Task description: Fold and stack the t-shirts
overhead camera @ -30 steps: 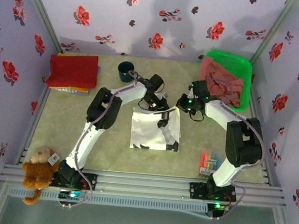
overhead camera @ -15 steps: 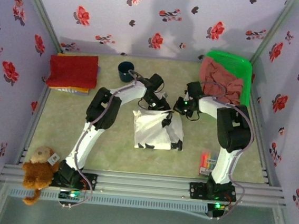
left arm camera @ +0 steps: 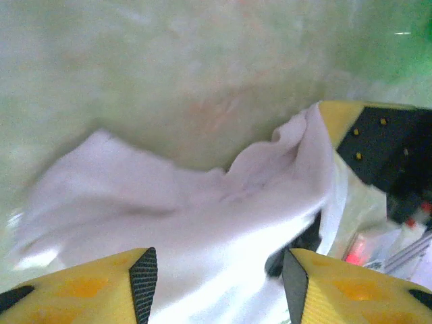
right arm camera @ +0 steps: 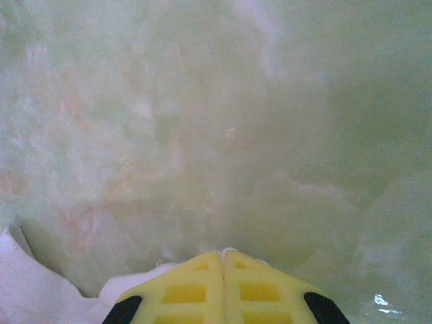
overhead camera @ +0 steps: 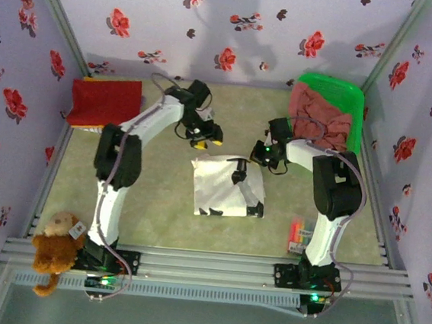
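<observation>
White black-printed t-shirt [overhead camera: 226, 187] lies folded on the bench [overhead camera: 158, 202], unstacked; crumpled dusty-pink t-shirts [overhead camera: 323, 120] wait; left gripper [overhead camera: 205, 139] jaws released, right gripper [overhead camera: 261, 157] clenched.

We're looking into a lab booth: flowered walls [overhead camera: 237, 26] box in a green table [overhead camera: 157, 218], robot arms [overhead camera: 113, 169] bolted to a metal rail [overhead camera: 206, 264] up front.

My left pincer [overhead camera: 205, 139] hangs over the bare table [overhead camera: 159, 195] at eleven o'clock of the folded white t-shirt [overhead camera: 221, 189], clear of the cloth. My right pincer [overhead camera: 261, 157] sits right at that shirt's one o'clock corner. The red t-shirt [overhead camera: 105, 101] lies folded on a stack at ten o'clock, and at two o'clock the green basket [overhead camera: 352, 98] holds the rumpled pink t-shirts [overhead camera: 321, 120].
</observation>
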